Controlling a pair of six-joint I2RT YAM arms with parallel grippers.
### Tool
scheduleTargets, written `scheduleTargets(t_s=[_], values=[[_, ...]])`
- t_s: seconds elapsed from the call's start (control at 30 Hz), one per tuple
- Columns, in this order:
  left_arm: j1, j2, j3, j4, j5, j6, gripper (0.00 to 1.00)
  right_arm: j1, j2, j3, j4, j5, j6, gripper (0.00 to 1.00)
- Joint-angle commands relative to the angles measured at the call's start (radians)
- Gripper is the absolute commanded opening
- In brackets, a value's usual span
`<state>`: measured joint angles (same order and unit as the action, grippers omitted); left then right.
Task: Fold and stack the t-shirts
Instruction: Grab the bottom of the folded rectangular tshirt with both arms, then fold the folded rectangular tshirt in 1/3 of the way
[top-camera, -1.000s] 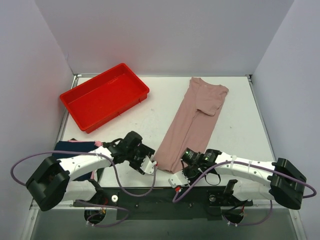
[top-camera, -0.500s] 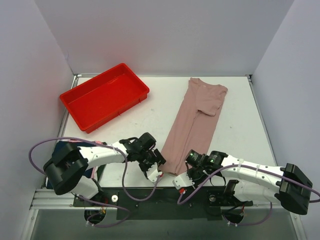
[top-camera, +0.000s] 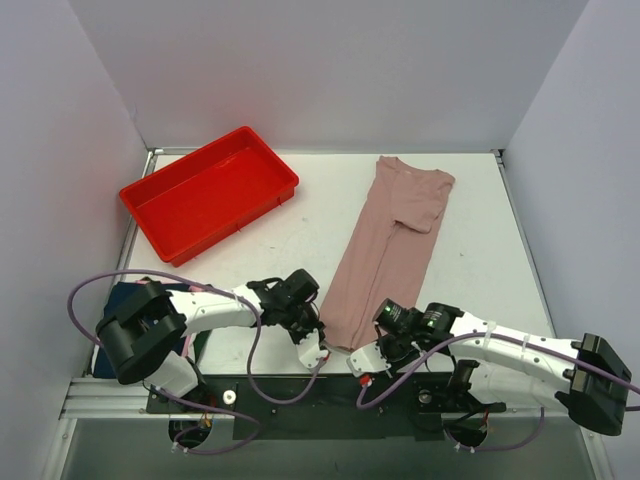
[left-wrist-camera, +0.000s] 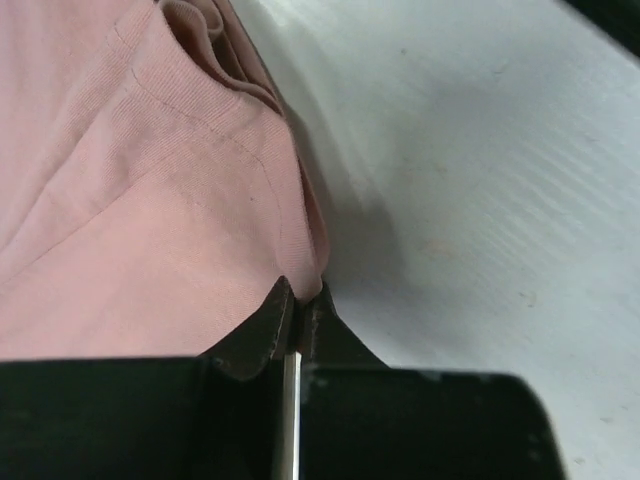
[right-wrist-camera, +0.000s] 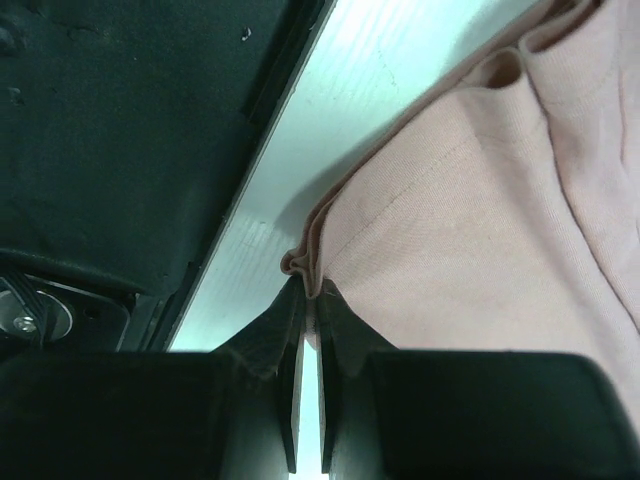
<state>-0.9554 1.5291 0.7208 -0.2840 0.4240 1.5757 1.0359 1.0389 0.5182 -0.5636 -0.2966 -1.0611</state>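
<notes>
The dusty-pink t-shirt (top-camera: 385, 250) lies folded into a long strip, slanting from the far middle of the table toward the near edge. My left gripper (top-camera: 322, 338) is shut on the near left corner of its hem (left-wrist-camera: 300, 250); the cloth is pinched between the fingertips (left-wrist-camera: 275, 310). At the near right corner, my right gripper (top-camera: 363, 352) is shut on the bunched hem (right-wrist-camera: 305, 262). The navy t-shirt (top-camera: 125, 298) sits folded at the near left, partly hidden behind my left arm.
A red plastic tray (top-camera: 135, 195) stands at the far left. The black front rail (right-wrist-camera: 120, 150) runs just beyond the hem at the table's near edge. White walls close the table in on three sides.
My left gripper moved right to the shirt's near left corner and shut on it. The right arm slid slightly to the right, still holding the hem.
</notes>
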Motion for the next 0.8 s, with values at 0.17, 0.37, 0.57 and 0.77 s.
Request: scheduleTargets(t_s=[0.17, 0.37, 0.57, 0.77], values=[[-0.023, -0.139, 0.201, -0.51, 0.107, -0.143, 0.0, 0.095, -0.105, 0.146, -0.194, -0.05, 0.143, 0.0], [0.013, -0.155, 0.242, -0.497, 0.101, -0.305, 0.0, 0.008, -0.163, 0.193, -0.22, -0.176, 0.347, 0.0], [0.095, -0.047, 0.368, -0.27, 0.128, -0.608, 0.0, -0.382, -0.109, 0.236, -0.135, -0.23, 0.477, 0.0], [0.133, 0.089, 0.459, -0.109, 0.045, -0.796, 0.0, -0.637, -0.019, 0.226, -0.076, -0.277, 0.55, 0.0]])
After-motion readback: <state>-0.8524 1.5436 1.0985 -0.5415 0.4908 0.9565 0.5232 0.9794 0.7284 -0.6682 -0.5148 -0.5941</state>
